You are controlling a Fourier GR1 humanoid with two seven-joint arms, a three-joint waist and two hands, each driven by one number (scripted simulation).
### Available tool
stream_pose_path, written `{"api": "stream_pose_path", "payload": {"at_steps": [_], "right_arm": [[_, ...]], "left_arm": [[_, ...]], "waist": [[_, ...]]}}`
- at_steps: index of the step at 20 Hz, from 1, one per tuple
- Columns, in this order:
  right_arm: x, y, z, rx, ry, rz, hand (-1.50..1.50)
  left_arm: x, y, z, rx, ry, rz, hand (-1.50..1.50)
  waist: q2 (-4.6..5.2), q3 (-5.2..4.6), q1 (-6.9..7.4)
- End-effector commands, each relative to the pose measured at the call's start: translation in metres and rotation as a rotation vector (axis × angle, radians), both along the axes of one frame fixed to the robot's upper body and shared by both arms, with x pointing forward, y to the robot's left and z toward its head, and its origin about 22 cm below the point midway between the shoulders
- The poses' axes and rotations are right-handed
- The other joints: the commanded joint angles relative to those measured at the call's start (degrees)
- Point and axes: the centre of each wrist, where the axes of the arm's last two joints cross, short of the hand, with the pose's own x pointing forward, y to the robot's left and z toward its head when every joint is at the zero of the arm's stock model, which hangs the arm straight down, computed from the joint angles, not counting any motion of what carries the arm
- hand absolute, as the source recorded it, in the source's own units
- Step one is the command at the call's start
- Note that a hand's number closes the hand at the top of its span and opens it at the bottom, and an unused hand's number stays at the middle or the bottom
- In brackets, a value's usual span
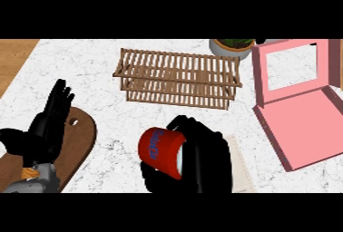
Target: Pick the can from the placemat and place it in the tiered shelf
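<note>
Can [161, 152] lies tilted in my right hand [201, 158], fingers wrapped round it, clear of the placemat [241, 163] for carrying to the tiered shelf [178, 77]. My left hand [50, 120] rests open, fingers straight, over the board [84, 136].

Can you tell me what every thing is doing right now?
Can: lifted, tilted, held in the right hand.
Right hand: curled round the can.
Left hand: open, fingers up, resting at the left.
Shelf: standing on the counter, nothing on its slats.
Pink box: open, lid up.
Placemat: flat, mostly hidden under the right hand.
Cutting board: flat under the left hand.
Plant pot: upright behind the shelf.
</note>
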Motion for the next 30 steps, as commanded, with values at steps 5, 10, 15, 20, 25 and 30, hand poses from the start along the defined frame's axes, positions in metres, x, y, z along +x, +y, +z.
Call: {"api": "stream_pose_path", "payload": {"at_steps": [5,10,15,20,25,30], "right_arm": [[0.010,0.016,0.047,0.033,-0.036,-0.241,1.50],[0.036,0.018,0.060,0.065,-0.085,-0.307,1.50],[0.056,0.017,0.067,0.091,-0.079,-0.356,1.50],[0.092,0.019,0.061,0.101,-0.092,-0.376,1.50],[0.116,0.014,0.048,0.141,-0.148,-0.381,1.50],[0.141,0.016,0.048,0.130,-0.182,-0.373,1.50]], "left_arm": [[0.005,-0.007,0.003,0.012,0.000,-0.011,0.00],[0.009,0.000,-0.001,-0.010,0.002,-0.015,0.00],[0.008,0.009,0.005,-0.001,-0.014,-0.004,0.00],[0.007,-0.010,0.003,-0.003,-0.016,-0.008,0.00],[0.016,-0.011,0.003,-0.022,-0.019,-0.011,0.00],[0.010,-0.003,0.009,-0.001,-0.020,-0.009,0.00]], "waist": [[0.06,-0.02,-0.02],[0.57,0.03,0.33],[0.60,0.12,0.52],[0.96,0.20,0.75],[1.16,0.22,0.30],[1.01,0.22,0.49]]}}
